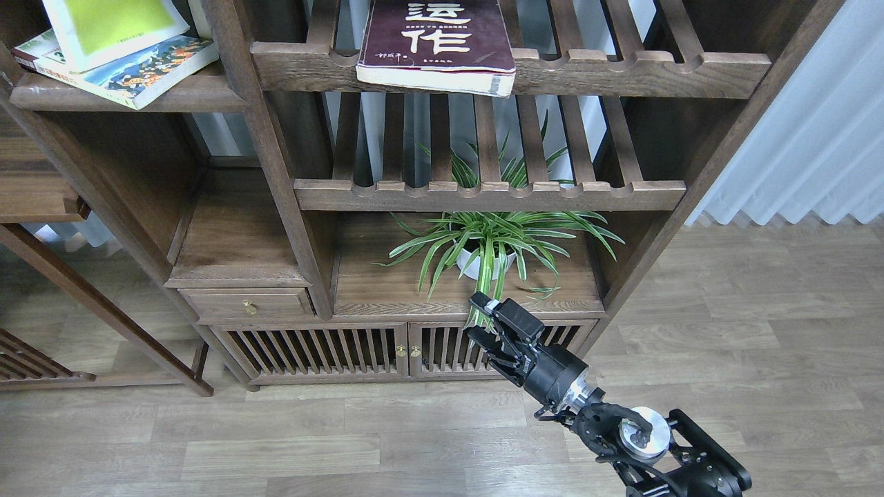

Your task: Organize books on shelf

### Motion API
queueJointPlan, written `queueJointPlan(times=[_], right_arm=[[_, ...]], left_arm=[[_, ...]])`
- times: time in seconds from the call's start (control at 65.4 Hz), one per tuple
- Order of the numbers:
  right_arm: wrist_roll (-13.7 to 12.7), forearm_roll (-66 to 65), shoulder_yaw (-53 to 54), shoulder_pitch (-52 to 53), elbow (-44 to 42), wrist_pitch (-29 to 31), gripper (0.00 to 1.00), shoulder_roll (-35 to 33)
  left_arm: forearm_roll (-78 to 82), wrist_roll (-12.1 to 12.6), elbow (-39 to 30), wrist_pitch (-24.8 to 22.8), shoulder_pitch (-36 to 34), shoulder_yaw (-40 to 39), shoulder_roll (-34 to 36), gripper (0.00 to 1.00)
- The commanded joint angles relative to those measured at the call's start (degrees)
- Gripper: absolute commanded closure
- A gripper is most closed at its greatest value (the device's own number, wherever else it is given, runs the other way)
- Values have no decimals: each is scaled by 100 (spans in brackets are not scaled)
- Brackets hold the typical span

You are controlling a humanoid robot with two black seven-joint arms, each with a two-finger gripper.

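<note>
**Books high on the rack, our right arm low**

Head view: our right gripper [483, 319] hangs before the potted spider plant [494, 241], jaws spread and holding nothing. The large maroon paperback with white characters [436, 41] lies flat on a slatted shelf [690, 67], overhanging its front rail. The yellow-green paperback [114, 24] rests atop a landscape-covered cream book [138, 67] on the solid dark-brown wooden board [193, 93], upper left.

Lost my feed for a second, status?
Right hand open, empty, low by the plant. Left hand not in view. Maroon book on slatted shelf, overhanging its front rail.
</note>
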Motion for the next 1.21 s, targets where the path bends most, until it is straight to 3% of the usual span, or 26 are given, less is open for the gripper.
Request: queueJointPlan(times=[0.0, 0.229, 0.52, 0.871, 1.192], right_arm=[[0, -1, -1, 0, 0, 0, 7, 0], [0, -1, -1, 8, -9, 0, 7, 0], [0, -1, -1, 0, -70, 0, 6, 0], [0, -1, -80, -9, -167, -9, 6, 0], [0, -10, -274, -18, -158, -9, 5, 0]], left_arm=[[-4, 0, -300, 0, -4, 4, 20, 5], [-4, 0, -1153, 0, 31, 39, 82, 1], [-13, 0, -1469, 0, 75, 39, 451, 1], [-39, 0, -1970, 0, 154, 30, 1505, 0], [-39, 0, -2647, 0, 145, 21, 1804, 0]])
